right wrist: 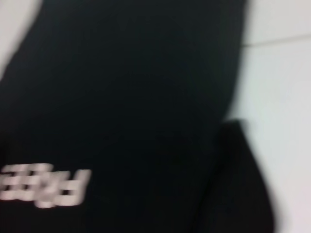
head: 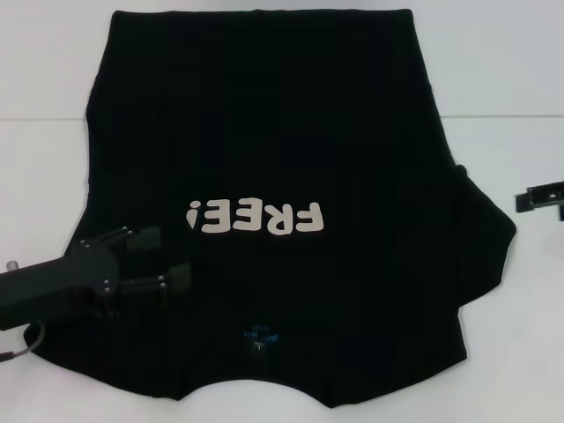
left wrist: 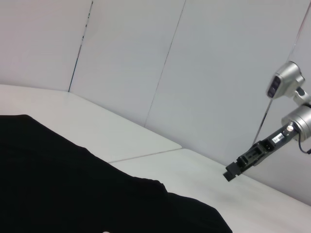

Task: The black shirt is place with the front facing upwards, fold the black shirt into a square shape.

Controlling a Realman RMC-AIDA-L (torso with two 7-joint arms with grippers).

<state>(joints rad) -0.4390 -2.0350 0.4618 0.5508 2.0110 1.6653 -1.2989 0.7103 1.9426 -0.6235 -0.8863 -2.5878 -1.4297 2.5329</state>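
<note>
The left gripper [head: 173, 257] hovers over the near left part of the black shirt [head: 291, 159], its 2 fingers spread. The shirt lies flat on the white table [head: 511, 352], lettering up. At the right edge, the right gripper [head: 539, 199] sits clear of the cloth; its jaws cannot be made out.

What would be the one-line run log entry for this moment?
left claw: open over black shirt | right claw: off shirt, beside sleeve | shirt: front up

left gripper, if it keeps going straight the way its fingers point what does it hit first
The left gripper, open over the black shirt, points across it; the way looks free, though it may brush cloth below the FREE! lettering.
</note>
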